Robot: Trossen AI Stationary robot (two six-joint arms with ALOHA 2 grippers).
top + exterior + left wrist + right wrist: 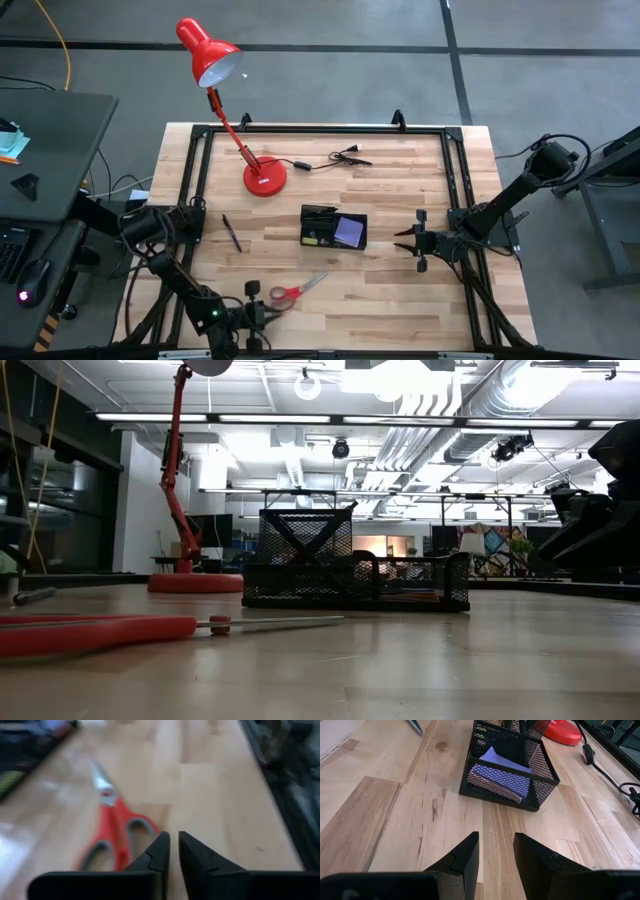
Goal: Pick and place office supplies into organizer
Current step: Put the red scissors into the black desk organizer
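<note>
**Scissors loose on the worktop, organizer partly filled**

The red-handled scissors (291, 291) lie flat near the front edge of the wooden worktop (400, 300), blades angled toward the organizer. The left end effector (174, 851) sits just behind the handles; its fingers stand a narrow slit apart with nothing between them, and the scissors lie beside them, not in them. From above, that end effector is hard to pick out against the dark arm at the table's front edge.

The black mesh organizer (333, 228) stands mid-table. A purple sticky-note pad (502, 775) lies in its low compartment, with something pinkish under it that I cannot make out through the mesh. The taller compartment holds dark items I cannot identify.

One black pen (232, 233) lies alone on the wood, well to the left of the organizer.

The right end effector (495, 852) waits on the right, pointing at the organizer, fingers parted and empty.

The red desk lamp (262, 176) stands behind, a black cable (335, 158) beside its base.
</note>
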